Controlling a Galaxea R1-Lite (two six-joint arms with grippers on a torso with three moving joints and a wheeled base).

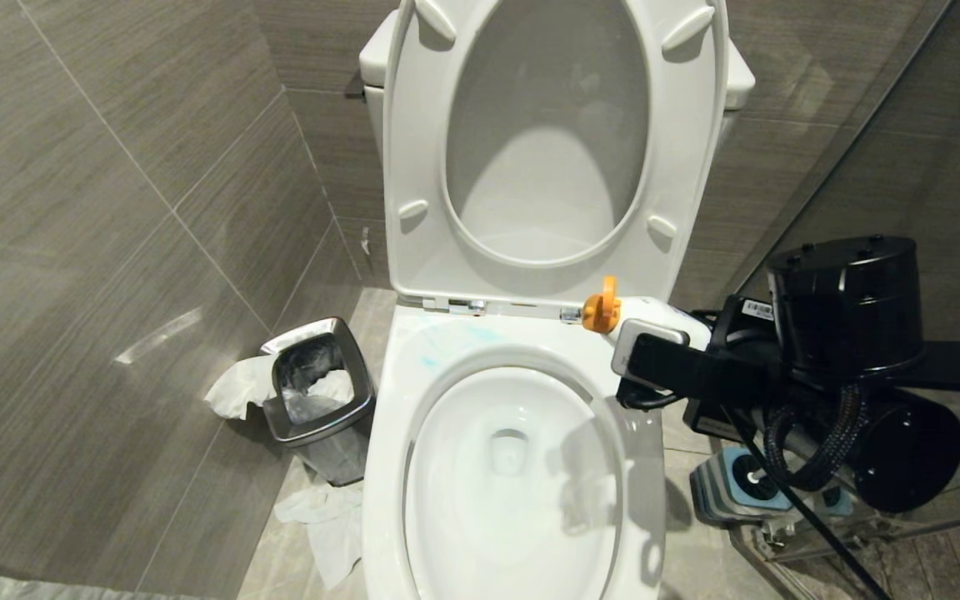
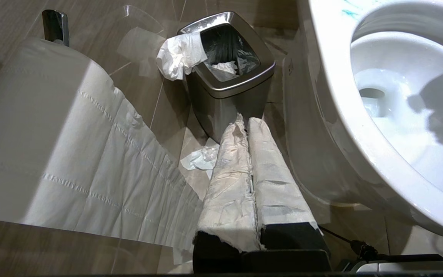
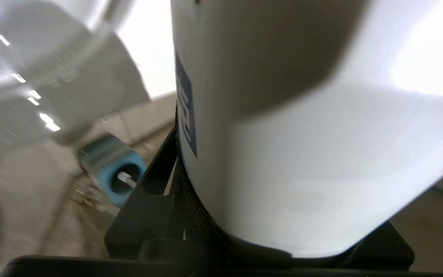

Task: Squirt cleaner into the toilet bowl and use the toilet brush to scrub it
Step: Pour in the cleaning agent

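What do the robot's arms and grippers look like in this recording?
The right arm is matte black, with a fat cylindrical joint housing, a braided black cable looping beneath it, and a small white barcode label. The right gripper has black fingers with a mesh-textured pad. The left gripper has two long black fingers, side by side, wrapped in white tissue-like paper, black only at their bases.

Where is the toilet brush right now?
In the head view the toilet brush stands in its blue holder on the floor, right of the toilet bowl, beneath the right arm.
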